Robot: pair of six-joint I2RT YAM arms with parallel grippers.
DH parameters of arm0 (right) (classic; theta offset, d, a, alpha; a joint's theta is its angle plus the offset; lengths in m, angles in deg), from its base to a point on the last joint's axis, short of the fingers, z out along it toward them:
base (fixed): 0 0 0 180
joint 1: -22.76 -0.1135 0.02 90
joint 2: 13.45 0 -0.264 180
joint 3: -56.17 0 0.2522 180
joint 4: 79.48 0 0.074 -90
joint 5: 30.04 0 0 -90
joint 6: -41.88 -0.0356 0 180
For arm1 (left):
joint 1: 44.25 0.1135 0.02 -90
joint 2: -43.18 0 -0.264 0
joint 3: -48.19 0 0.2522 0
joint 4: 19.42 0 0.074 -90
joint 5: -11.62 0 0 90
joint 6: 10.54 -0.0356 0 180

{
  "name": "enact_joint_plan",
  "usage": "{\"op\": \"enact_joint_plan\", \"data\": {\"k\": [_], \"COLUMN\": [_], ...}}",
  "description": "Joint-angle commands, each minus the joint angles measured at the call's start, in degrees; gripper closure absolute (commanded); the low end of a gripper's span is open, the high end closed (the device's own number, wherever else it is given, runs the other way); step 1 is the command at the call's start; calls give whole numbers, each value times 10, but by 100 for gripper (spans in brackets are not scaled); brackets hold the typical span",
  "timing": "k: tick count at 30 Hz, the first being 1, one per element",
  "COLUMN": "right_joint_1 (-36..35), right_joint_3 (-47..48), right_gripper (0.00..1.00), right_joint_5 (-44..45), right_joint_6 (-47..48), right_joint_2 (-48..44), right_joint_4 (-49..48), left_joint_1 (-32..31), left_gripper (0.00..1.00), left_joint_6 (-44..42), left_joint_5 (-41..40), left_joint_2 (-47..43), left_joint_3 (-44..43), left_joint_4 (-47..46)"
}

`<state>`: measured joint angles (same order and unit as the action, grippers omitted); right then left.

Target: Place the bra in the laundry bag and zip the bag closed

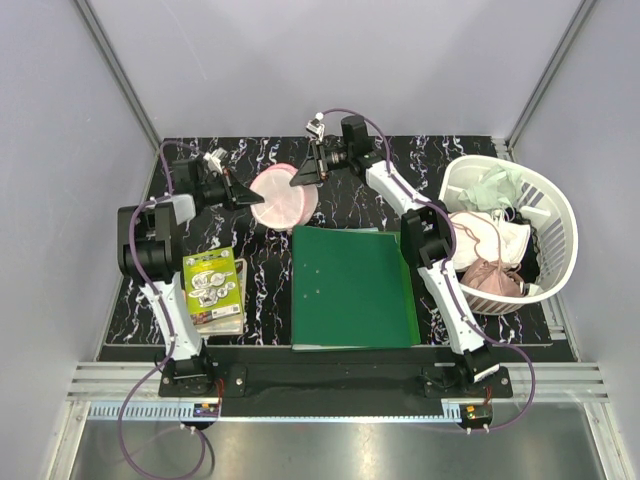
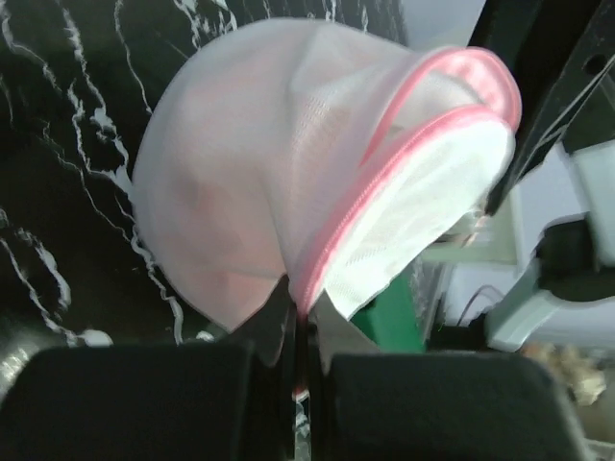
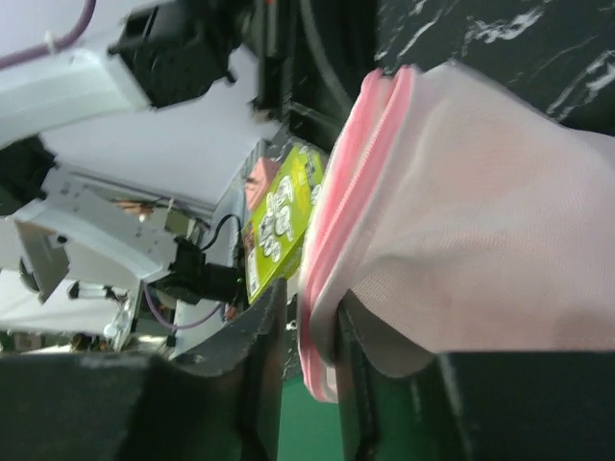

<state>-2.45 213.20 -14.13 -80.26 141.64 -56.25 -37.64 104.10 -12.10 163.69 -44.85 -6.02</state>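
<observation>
The laundry bag (image 1: 283, 197) is held with its round face up just beyond the far left corner of the green folder (image 1: 352, 287). It looks empty, and the bra most likely still lies in the white basket, so I judge the task to be short of the zipping step. The left gripper (image 2: 300, 317) is pressed together on the pink rim. The right gripper (image 3: 309, 327) has its jaws slightly apart around the rim opposite, and whether it bites I cannot tell. The zip (image 2: 384, 182) seems to gape at its far end, so next one claw must anchor the rim while the other fetches the bra from the basket and puts it in.
</observation>
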Motion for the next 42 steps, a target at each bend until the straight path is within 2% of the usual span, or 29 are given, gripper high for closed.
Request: {"op": "enact_joint_plan", "data": {"k": [1,3,5,11,14,17,20,22,28,34,36,40,42], "right_joint_1": [-5,-3,3,7,6,-5,-24,-41,-78,-87,-89,-93,-94], "right_joint_3": [-25,-55,-102,-260,-341,-437,-501,-540,-544,-551,-552,-545,-538], "right_gripper": [50,43,29,11,9,9,12,22,29,32,38,56,58], "right_joint_5": [95,182,274,460,496,476,442,448,450,458,454,444,439], "right_joint_6": [-28,-39,-57,-79,-108,-171,-248,-299,-354,-381,-391,-415,-424], "right_joint_2": [-50,-86,-113,-238,-293,-345,-356,-361,-344,-327,-322,-299,-291], "right_joint_4": [-4,12,35,49,12,-81,-172,-217,-246,-263,-273,-289,-290], "left_joint_1": [11,11,14,12,5,3,-2,-8,-16,-20,-21,-26,-26], "left_gripper": [100,100,100,100,100,100,100,100,100,100,100,100,100], "left_joint_6": [264,286,308,449,474,507,530,536,552,555,555,549,542], "left_joint_5": [-49,-96,-140,-269,-315,-337,-345,-351,-345,-338,-334,-309,-291], "left_joint_2": [-124,-149,-179,-256,-287,-298,-297,-300,-295,-293,-291,-276,-266], "left_joint_3": [133,170,191,332,364,382,386,387,389,389,383,363,350], "left_joint_4": [-281,-262,-228,-303,-301,-306,-319,-318,-333,-337,-337,-337,-337]}}
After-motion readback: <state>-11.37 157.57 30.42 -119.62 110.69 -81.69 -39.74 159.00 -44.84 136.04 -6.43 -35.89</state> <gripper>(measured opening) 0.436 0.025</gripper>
